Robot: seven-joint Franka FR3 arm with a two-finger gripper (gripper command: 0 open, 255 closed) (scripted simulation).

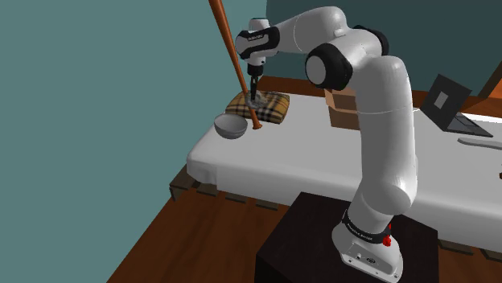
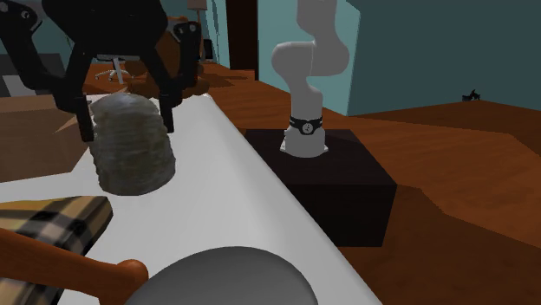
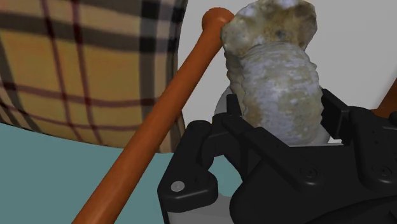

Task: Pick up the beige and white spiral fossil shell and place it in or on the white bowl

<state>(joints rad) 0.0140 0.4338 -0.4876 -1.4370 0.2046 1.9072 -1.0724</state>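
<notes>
fossil shell [image 3: 273, 83] in jaws, beside bat [image 3: 165, 121]

Ridged grey-beige shell [image 3: 275, 76] in the tool [image 3: 283, 121], beside brown bat [image 3: 159, 133]

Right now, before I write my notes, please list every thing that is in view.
fossil shell: one, grey-beige, in the hand
bowl: one, grey, on the table beside the cushion
cushion: one, tan plaid, on the table
bat: one, orange-brown, slanting, knob down beside the bowl
table: one, white
cardboard box: one, brown, behind the arm
laptop: one, dark, shoulder view's right
stand: one, black, under the arm
arm: one, white
hand: one, black, shut on the fossil shell
</notes>
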